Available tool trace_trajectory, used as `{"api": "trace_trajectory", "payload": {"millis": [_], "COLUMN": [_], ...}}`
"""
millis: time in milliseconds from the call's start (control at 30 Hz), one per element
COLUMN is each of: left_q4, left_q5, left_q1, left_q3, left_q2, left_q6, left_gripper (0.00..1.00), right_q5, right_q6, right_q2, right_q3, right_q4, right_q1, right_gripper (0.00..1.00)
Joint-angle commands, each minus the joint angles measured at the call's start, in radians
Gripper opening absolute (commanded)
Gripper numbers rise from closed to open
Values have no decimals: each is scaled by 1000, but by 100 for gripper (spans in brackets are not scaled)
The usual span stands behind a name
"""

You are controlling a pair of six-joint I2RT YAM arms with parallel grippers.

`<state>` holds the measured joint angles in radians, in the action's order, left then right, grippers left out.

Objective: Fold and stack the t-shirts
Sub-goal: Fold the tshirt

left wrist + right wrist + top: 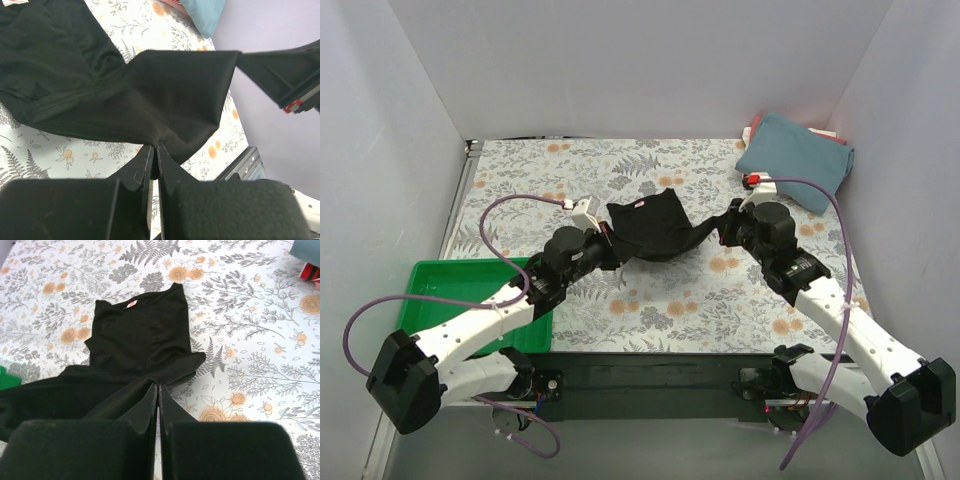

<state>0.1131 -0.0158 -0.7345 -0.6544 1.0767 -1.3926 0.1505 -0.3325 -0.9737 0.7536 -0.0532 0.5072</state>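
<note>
Matt black cloth t-shirt (655,228), printed table cover (670,300), glossy green plastic tray (450,280)

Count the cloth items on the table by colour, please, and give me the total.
black t-shirt: 1
teal-blue folded shirt: 1
red or pink cloth under the teal-blue one: at least 1, mostly hidden
Total: at least 3

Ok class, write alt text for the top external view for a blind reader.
The left arm and right arm hold a black t-shirt stretched between them over a floral table, both jaws shut on it. A folded teal t-shirt lies far right, a green tray near left.
</note>
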Motion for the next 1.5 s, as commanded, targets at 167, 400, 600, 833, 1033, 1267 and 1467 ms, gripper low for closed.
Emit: {"api": "trace_trajectory", "payload": {"millis": [167, 400, 600, 833, 1033, 1267, 1467], "left_q4": [102, 154, 200, 281, 356, 441, 496], "left_q5": [-6, 4, -27, -101, -167, -234, -297], "left_q1": [-3, 7, 58, 136, 218, 294, 365], "left_q3": [22, 48, 67, 70, 56, 1, -74], "left_q2": [51, 86, 117, 189, 276, 410, 534], "left_q6": [-31, -55, -71, -88, -108, -131, -143], "left_gripper": [0, 0, 0, 0, 0, 0, 0], "right_q5": [96, 115, 126, 126, 124, 98, 80], "right_q6": [53, 73, 90, 108, 124, 131, 136], "right_q2": [-137, -249, -338, -456, -583, -743, -850], "right_q3": [156, 216, 271, 360, 461, 593, 691], "right_q4": [79, 124, 144, 162, 171, 173, 173], "right_q1": [5, 4, 2, -7, -18, -35, -52], "right_gripper": [1, 1, 1, 1, 1, 1, 1]}}
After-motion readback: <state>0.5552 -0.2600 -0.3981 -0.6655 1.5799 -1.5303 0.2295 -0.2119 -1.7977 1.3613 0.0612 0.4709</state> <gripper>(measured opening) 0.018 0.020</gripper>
